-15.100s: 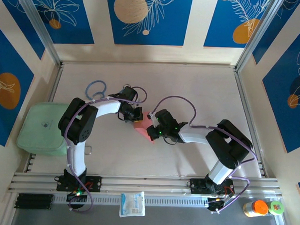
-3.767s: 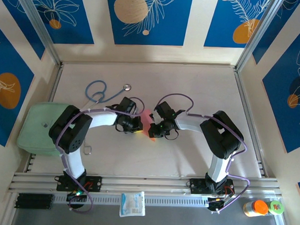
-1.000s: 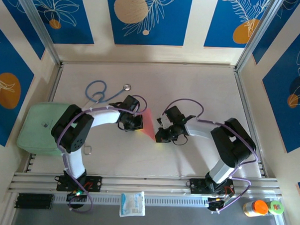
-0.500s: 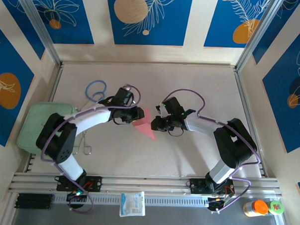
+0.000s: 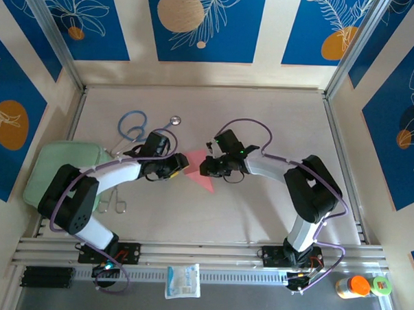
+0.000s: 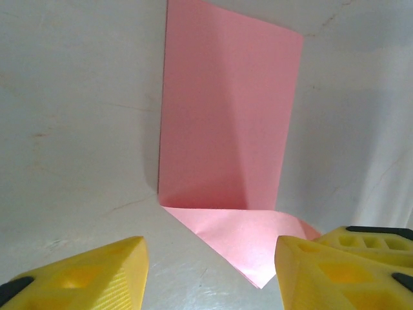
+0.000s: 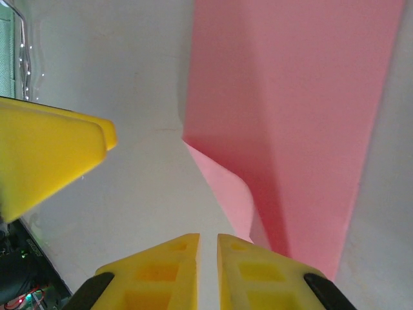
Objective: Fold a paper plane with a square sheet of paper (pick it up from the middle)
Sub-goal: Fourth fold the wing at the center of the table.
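One pink sheet (image 5: 198,170), one stethoscope (image 5: 143,133), one green pad (image 5: 58,169) — one packet (image 5: 183,280).

The bench (image 5: 277,117) lies open far and right, while a blue looped stethoscope (image 5: 134,126) and a pale green rounded pad (image 5: 55,170) crowd the left.

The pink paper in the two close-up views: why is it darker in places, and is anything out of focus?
Left wrist view: the sheet of paper has a darker band down its middle, likely shading at a bend, and a faint shadow on the table by its left edge; the yellow jaws are blurred. Right wrist view: a similar dark band; jaws soft.
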Motion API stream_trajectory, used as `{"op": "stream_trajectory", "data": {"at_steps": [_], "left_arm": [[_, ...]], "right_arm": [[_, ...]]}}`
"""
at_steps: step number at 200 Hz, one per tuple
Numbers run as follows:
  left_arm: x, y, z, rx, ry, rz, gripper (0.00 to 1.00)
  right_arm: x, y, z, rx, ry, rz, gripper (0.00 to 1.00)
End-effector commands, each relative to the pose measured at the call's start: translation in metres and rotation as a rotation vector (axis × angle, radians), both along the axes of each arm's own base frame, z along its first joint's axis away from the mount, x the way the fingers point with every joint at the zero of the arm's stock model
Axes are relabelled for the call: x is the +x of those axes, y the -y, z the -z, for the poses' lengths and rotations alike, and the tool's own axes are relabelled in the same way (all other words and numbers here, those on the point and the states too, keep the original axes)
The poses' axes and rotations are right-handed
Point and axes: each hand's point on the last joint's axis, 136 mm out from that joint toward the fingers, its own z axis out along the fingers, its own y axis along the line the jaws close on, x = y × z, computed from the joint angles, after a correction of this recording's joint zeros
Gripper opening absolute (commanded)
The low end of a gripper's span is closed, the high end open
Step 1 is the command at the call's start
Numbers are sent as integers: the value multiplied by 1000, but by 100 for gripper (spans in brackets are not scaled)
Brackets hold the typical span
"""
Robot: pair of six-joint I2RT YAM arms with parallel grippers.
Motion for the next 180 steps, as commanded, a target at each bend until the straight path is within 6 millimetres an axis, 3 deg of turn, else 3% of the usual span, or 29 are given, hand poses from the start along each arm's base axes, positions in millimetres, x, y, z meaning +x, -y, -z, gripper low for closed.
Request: {"op": "stream_trajectory", "data": {"at_steps": [1,103,180], "left_arm": [[1,4,5,-29,-8,-1,53],[-3,14,25,-73,-67,23,33],[-2,14,36,-66,-94,12,36]], "right_arm": [[1,1,5,-38,-13,5,16],[6,20,44,-184,-76,78,16],[2,29,58,-220,-118,100,15]]}}
